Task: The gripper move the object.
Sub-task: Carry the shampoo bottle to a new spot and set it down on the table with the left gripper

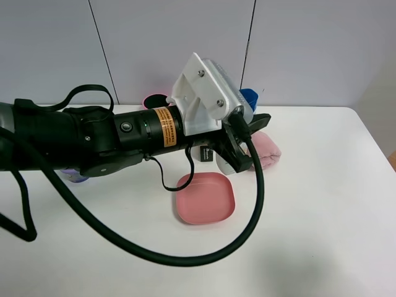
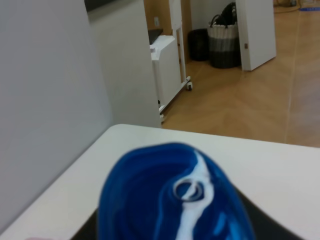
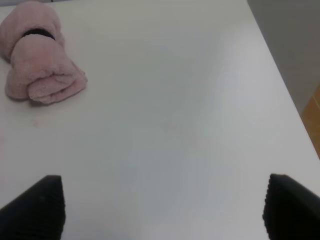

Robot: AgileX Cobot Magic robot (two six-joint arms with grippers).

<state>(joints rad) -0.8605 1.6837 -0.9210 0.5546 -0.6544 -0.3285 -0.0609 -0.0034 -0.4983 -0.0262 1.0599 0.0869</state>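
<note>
- 2 black fingers of the left tool (image 1: 250,140) bracket the shampoo bottle (image 1: 249,98). In the left wrist view dark finger edges sit tight against both sides of its blue cap (image 2: 170,200), so I judge the tool to be pinching the bottle. The contact itself is hidden.
- Seen from the high camera, the bottle sits near the middle of the table (image 1: 322,235), slightly right and towards the far side. It is right at the end of the left arm, which reaches in from the left.
- Only the cap shows clearly from above; the arm's white block (image 1: 201,99) covers most of the body.
- Long axis, as a judgement: roughly upright, cap end up and base down. The wrist camera looks slantwise onto the cap's top face, and the bottle may lean a little towards the arm.
- Relation for the coming move: the bottle is dead ahead of the left tool, between its fingers, with its axis crossing the line of the fingers. Any shift carries it along with that arm.
- 1 rolled pink towel (image 1: 270,153) lies just beside the fingers on the right, and a pink square dish (image 1: 205,197) lies near, on the front side. Both are close enough to be brushed.
- Right tool (image 3: 162,210): fingertips spread wide over bare table, holding nothing. It is well apart from the bottle, so the left arm is plainly the nearer one.
</note>
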